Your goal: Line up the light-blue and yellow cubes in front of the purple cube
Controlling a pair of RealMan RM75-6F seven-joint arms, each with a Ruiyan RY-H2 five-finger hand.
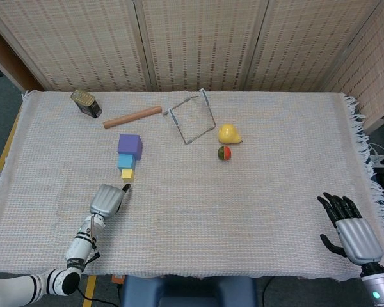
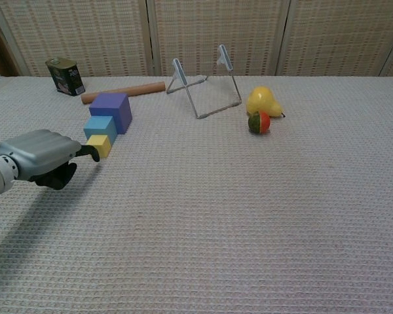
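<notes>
The purple cube (image 1: 130, 145) stands left of centre, with the light-blue cube (image 1: 127, 160) touching its near side and the small yellow cube (image 1: 127, 173) just in front of that, in one row. In the chest view the same row reads purple cube (image 2: 111, 110), light-blue cube (image 2: 100, 127), yellow cube (image 2: 101, 144). My left hand (image 1: 107, 198) lies just in front of the yellow cube, fingers curled, with one dark fingertip (image 2: 93, 154) pointing at the cube, a little short of it. It holds nothing. My right hand (image 1: 349, 229) hovers with fingers spread at the front right edge.
A wooden dowel (image 1: 132, 117) and a tin can (image 1: 86, 103) lie at the back left. A wire stand (image 1: 191, 118) sits behind the centre, with a yellow pear (image 1: 228, 133) and a small red-green ball (image 1: 224, 153) to its right. A woven cloth (image 1: 256, 204) covers the table.
</notes>
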